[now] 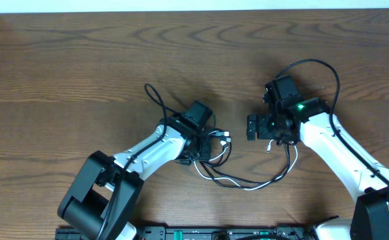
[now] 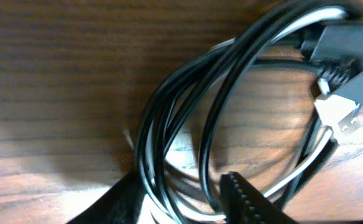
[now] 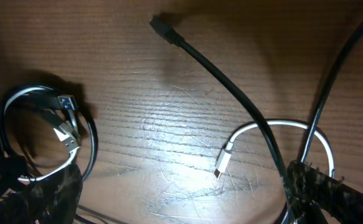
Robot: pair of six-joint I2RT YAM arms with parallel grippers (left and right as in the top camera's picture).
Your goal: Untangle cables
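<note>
Black cable and white cable on bench, mid-frame. Wound together into coil at 9 o'clock end; slack sags via 6 o'clock to 3 o'clock end.

Left gripper straddles coil, likely to anchor it; still closing, not yet clamped.

Right gripper spread apart, nothing held, probably lining up on loose ends.

Left wrist shows strand crossings. Right wrist shows white plug and black plug lying free.

The surface is showing dark brown, streaky wood grain. The black cable is looking glossy, and the white cable is ending in a silvery plug.
</note>
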